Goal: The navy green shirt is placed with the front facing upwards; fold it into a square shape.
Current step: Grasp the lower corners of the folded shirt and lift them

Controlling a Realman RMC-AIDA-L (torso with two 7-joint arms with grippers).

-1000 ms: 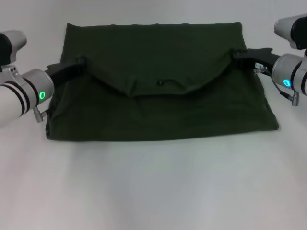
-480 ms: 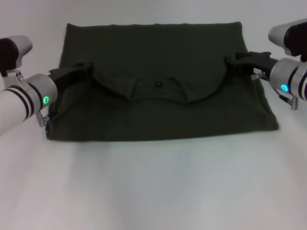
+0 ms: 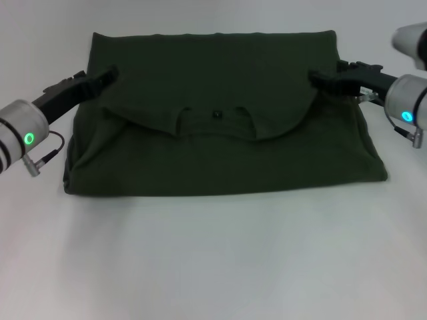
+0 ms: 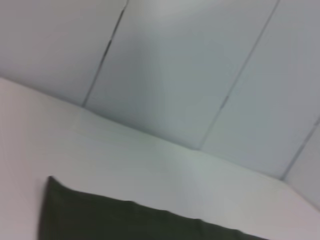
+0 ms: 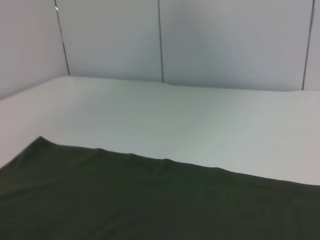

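The navy green shirt (image 3: pixel 220 127) is lying partly folded at centre frame on the white tabletop (image 3: pixel 213 260), upper part doubled over w/ collar showing mid-cloth. The left pincer (image 3: pixel 107 73) is being held at the fold's left end, the right pincer (image 3: pixel 317 79) at its right end; the left one is opening, letting go of the fabric; whether the right one is pinching fabric can't be told.

No readable text, label, brand or number on shirt (image 3: pixel 227 153), arms, table or wall panels.
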